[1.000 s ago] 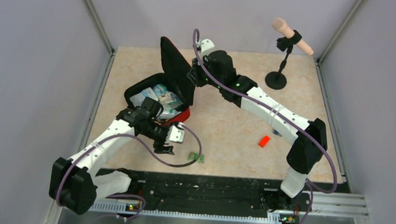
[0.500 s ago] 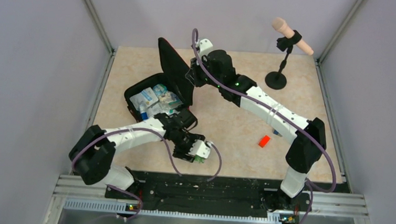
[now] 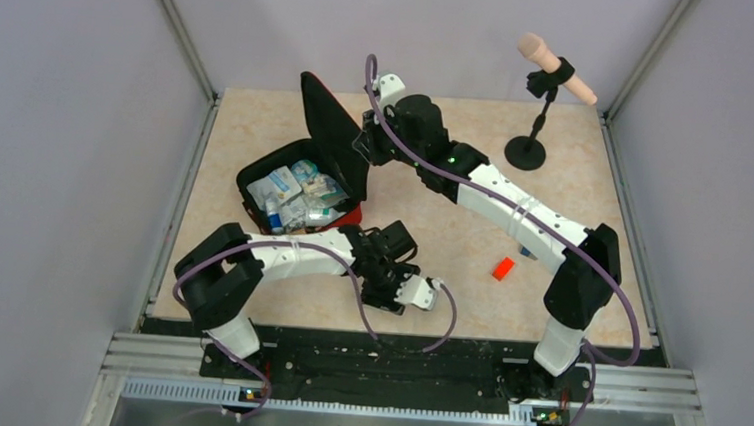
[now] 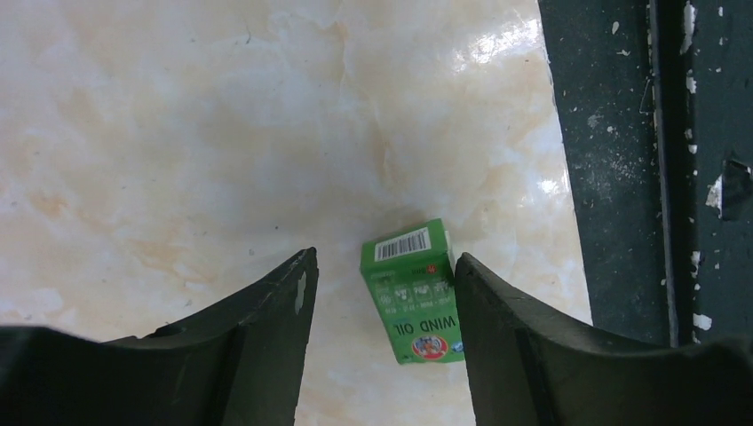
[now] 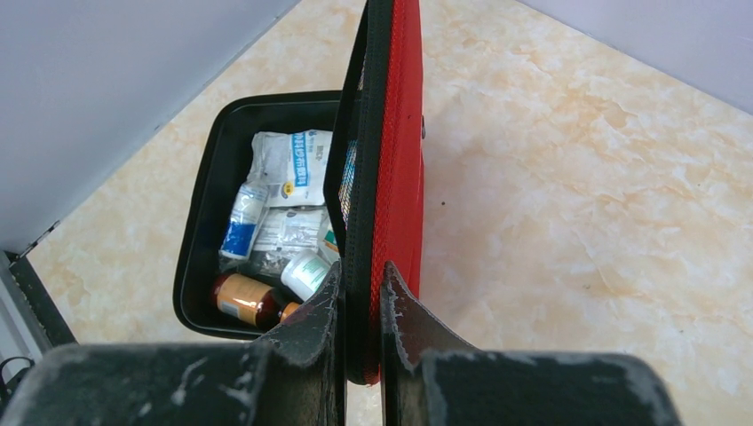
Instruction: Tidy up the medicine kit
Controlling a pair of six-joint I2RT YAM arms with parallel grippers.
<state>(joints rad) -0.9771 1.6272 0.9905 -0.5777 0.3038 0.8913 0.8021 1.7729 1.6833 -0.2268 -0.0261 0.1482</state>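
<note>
Near the table's front edge, the left gripper (image 4: 384, 257) hangs over a small green box (image 4: 410, 293) labelled "Wind Oil", its fingers spread wide with nothing held. The box lies flat on the marble-patterned table (image 4: 178, 133) between the two fingers, off-centre: it sits just beside one finger and well clear of the other. Its long axis runs roughly along the fingers, slightly tilted, so closing would likely pinch it across its narrow width. This arm is plainly the nearer one to the box.

Further back and to the right, a small red block (image 3: 502, 269) lies alone.

Beyond the left gripper, toward the far left, sits the medicine kit (image 3: 247, 186) – its black-lined base holds bottles and sachets. The right gripper (image 5: 362, 275) is clamped on the edge of the upright red lid, holding the kit open. A microphone stand (image 3: 526, 151) stands at the far right.
</note>
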